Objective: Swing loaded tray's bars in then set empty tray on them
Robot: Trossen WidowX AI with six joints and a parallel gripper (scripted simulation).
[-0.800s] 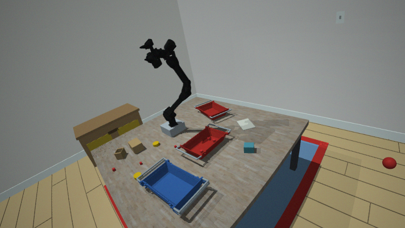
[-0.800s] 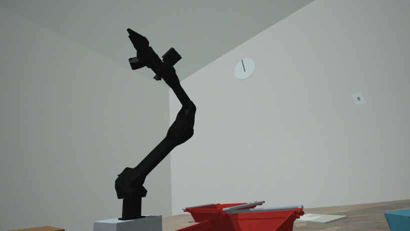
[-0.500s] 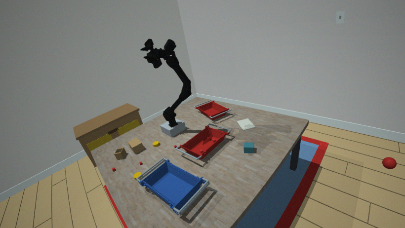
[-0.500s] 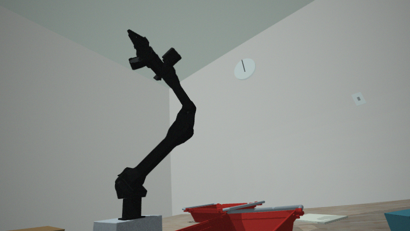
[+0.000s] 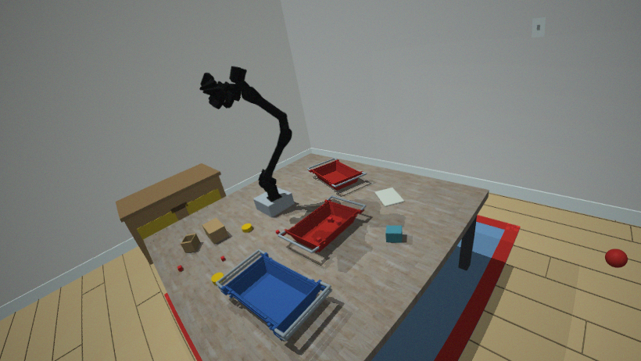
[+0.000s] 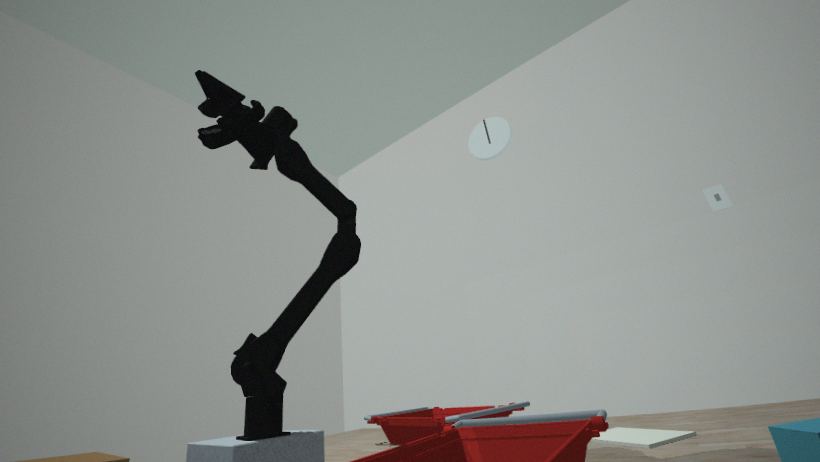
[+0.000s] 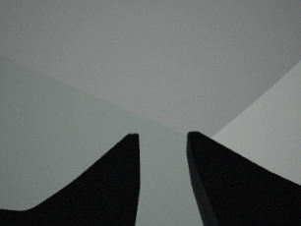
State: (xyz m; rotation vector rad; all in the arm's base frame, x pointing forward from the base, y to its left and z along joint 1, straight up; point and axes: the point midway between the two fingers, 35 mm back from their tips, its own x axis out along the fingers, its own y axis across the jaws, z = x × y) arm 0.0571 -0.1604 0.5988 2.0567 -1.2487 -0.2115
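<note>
A red tray stands mid-table with several small red blocks inside. Its near bar and far bar are out over its ends. An empty red tray stands at the back, its bars at its ends. An empty blue tray stands at the front, with bars at both ends. My gripper is high above the table, pointing away from the trays. Its fingers are partly apart with nothing between them.
A teal block and a white slab lie right of the trays. Left are a tan block, an open brown box, yellow discs and loose red cubes. A cabinet stands beyond.
</note>
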